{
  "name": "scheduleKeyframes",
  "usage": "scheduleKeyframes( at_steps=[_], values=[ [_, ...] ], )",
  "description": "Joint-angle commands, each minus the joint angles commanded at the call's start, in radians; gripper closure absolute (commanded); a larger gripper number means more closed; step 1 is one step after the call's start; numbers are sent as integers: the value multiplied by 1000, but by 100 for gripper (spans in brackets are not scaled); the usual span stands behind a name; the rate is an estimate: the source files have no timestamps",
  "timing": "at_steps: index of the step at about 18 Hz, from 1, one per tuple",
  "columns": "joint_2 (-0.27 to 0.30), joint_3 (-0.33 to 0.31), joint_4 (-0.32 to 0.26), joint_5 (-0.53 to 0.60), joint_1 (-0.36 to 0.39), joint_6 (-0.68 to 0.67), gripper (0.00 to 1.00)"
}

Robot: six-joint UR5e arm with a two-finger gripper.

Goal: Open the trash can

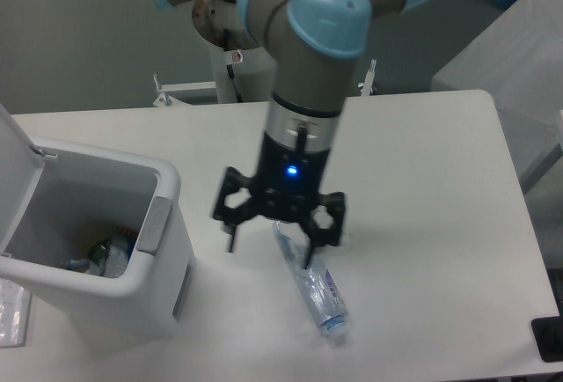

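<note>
Trash can [97, 232]: white, boxy, rounded corners; at lower left of frame on the table [422, 162]. Lid [13, 166] raised and tilted back at far left edge; interior exposed, some litter visible at the bottom. Grey push-button tab [151, 224] on the right-hand rim.

Gripper [268, 248]: black, blue light lit, at lower centre of frame, apart from the trash can; jaws spread wide, holding nothing.

Plastic bottle [312, 290]: clear, crushed, lying on the table at lower centre, partly under the right jaw.

Robot arm [308, 65]: grey with pale blue caps, descending from top centre.
</note>
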Motion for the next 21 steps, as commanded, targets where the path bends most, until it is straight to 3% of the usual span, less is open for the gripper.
scheduleKeyframes(
  at_steps=[4,8,13,18,21],
  values=[
    [-78,0,0,95,64,121,0],
    [-94,12,-18,135,140,268,0],
    [-154,18,-12,181,193,622,0],
    [-170,12,-6,195,215,646,0],
    [-173,9,-9,259,224,683,0]
  ],
)
